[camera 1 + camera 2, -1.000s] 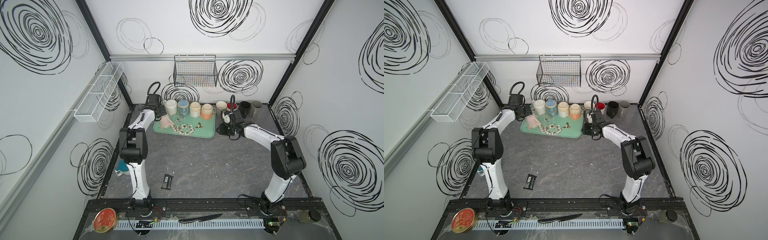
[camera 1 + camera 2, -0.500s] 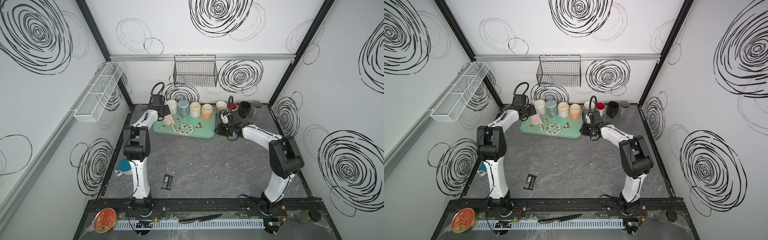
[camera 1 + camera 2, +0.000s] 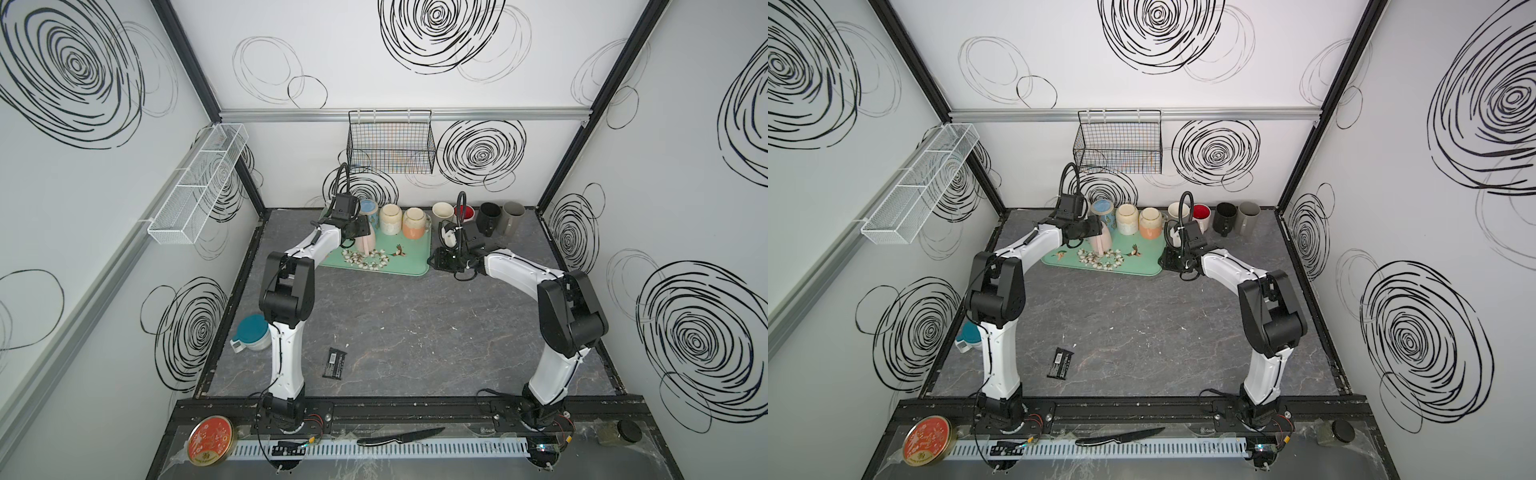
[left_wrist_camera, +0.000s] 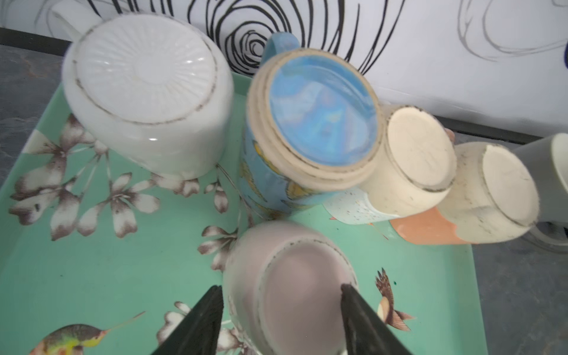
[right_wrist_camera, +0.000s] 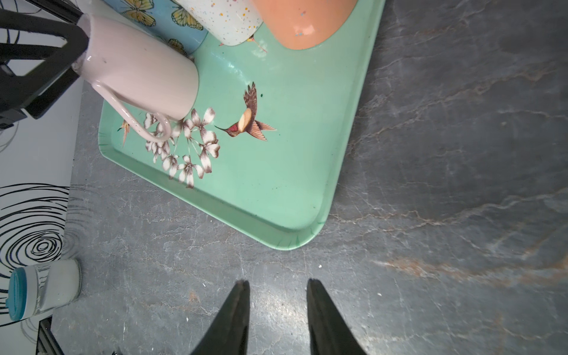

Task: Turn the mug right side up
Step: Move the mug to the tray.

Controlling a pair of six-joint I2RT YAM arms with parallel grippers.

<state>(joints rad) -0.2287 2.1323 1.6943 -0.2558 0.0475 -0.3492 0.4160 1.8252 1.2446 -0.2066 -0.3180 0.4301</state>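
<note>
A pale pink mug (image 4: 292, 292) stands upside down on the mint green tray (image 4: 92, 276), base up, handle toward the tray's front. My left gripper (image 4: 281, 287) is shut on its base end, one black finger against each side. Both top views show the pink mug (image 3: 366, 246) (image 3: 1103, 243) under the left gripper (image 3: 360, 233). In the right wrist view the mug (image 5: 141, 70) leans with its rim on the tray (image 5: 276, 184). My right gripper (image 5: 277, 281) is open over bare table just off the tray's near right corner, holding nothing.
Behind the pink mug on the tray stand other upside-down mugs: white (image 4: 147, 92), blue (image 4: 319, 113), cream (image 4: 418, 153), peach (image 4: 504, 190). Upright mugs (image 3: 488, 218) line the back wall right of the tray. A teal-lidded jar (image 3: 251, 332) and a black packet (image 3: 334, 363) lie nearer the front.
The left gripper has moved right over the tray, taking the pink mug with it. The right arm has shifted slightly left.
</note>
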